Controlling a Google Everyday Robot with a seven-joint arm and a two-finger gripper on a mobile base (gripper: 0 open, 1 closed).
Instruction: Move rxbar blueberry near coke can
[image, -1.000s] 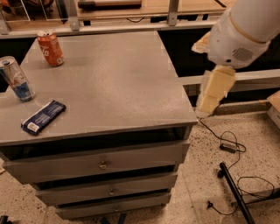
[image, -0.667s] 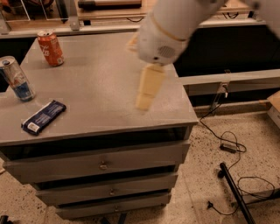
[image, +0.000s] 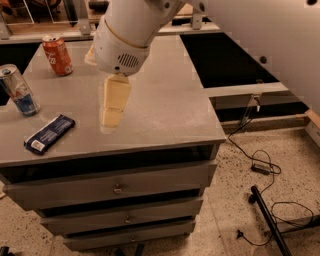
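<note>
The rxbar blueberry is a flat navy bar with a white patch at its near end. It lies near the front left edge of the grey cabinet top. The coke can stands upright at the back left of the top. My gripper hangs from the big white arm over the middle-left of the top. It is to the right of the bar, apart from it, and in front of the coke can. It holds nothing that I can see.
A taller silver-and-blue can stands upright at the left edge, between the coke can and the bar. The cabinet has drawers below. Cables and a black pole lie on the speckled floor at right.
The arm has swung left, from past the cabinet's right edge to over the middle-left of the top, closer to the bar. The bar and both cans have not moved.
</note>
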